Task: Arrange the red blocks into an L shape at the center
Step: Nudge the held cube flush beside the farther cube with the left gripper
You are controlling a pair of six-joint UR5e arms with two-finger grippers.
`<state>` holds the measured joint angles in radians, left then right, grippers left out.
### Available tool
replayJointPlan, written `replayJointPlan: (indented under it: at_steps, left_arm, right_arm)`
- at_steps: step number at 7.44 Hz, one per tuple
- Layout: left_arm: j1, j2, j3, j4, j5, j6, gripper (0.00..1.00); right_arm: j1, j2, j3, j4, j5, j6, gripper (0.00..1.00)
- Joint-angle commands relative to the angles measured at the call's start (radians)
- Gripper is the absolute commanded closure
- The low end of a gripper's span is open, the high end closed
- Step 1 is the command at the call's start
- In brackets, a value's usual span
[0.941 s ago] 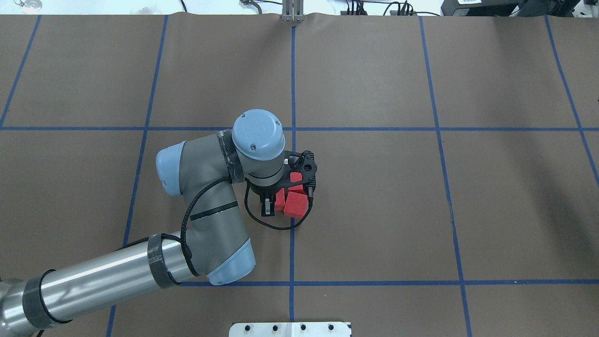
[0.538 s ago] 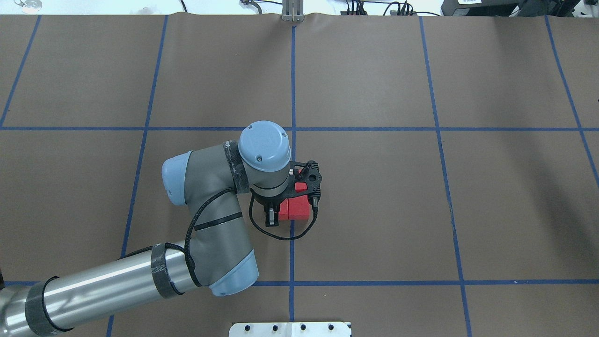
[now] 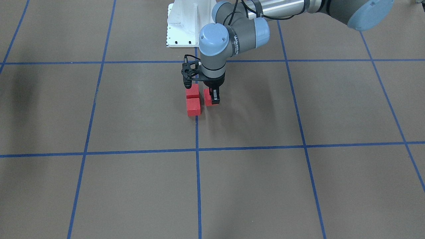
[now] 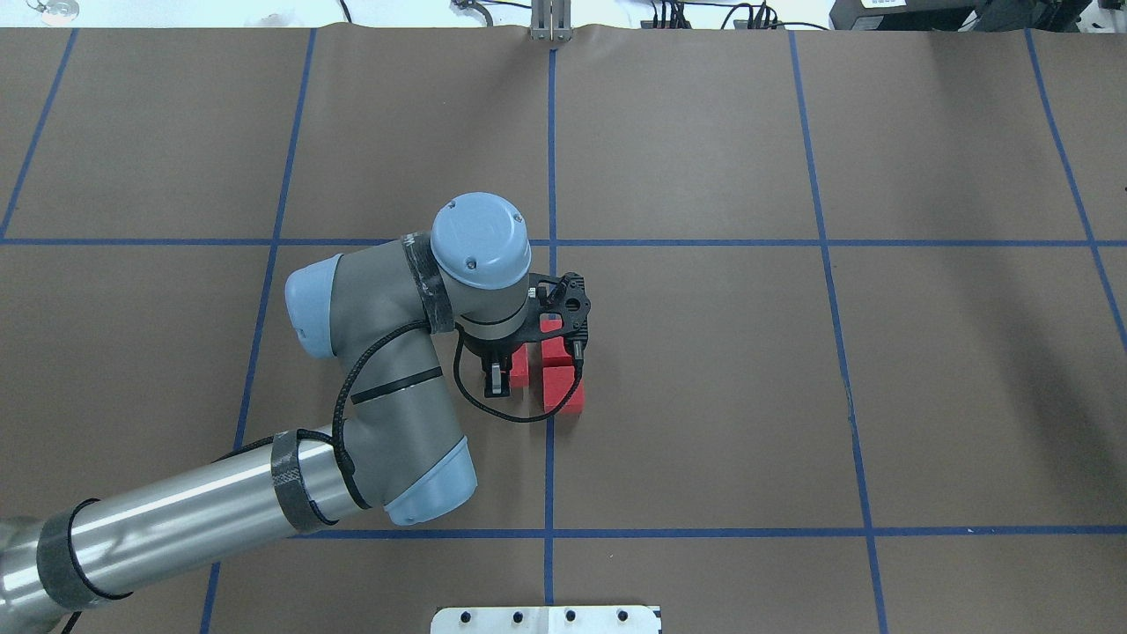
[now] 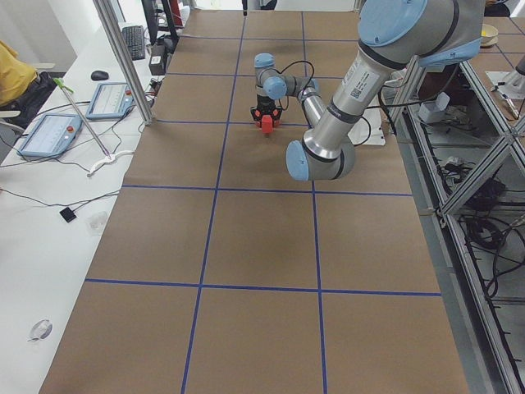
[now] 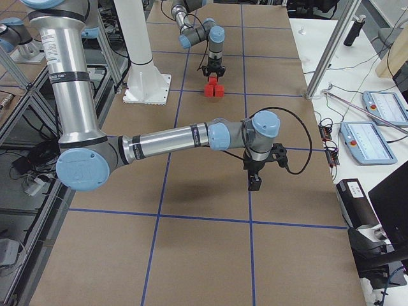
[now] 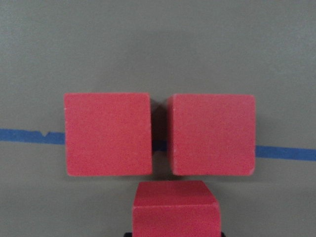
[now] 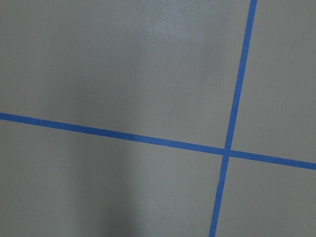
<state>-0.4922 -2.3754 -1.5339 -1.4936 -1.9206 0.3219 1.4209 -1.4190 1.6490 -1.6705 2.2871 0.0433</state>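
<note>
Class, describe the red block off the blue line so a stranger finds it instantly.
Follow the central blue line to mid-table. Two red blocks sit on it; the third block is beside it, in the left gripper.

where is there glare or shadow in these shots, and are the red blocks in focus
Left wrist view: the red blocks are fairly sharp but grainy, with a dark shadow in the gap between the upper two. Right wrist view: a pale sheen on the brown surface near the top, a soft shadow lower left. Front-facing view: only faint, diffuse shadows beside the left arm.
</note>
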Motion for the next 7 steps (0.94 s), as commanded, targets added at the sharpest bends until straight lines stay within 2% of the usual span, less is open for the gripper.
replayJointPlan:
  at_steps: [1,7]
  left_arm:
    - [-0.011,-0.002,0.005,0.0,0.002,0.012,0.54]
    - [-0.031,-0.041,0.054,-0.013,-0.002,0.026,0.53]
  right_arm:
    - [0.0,0.0,0.002,0.0,0.0,0.001,0.01]
    - [0.0,0.002,0.002,0.0,0.0,0.003,0.01]
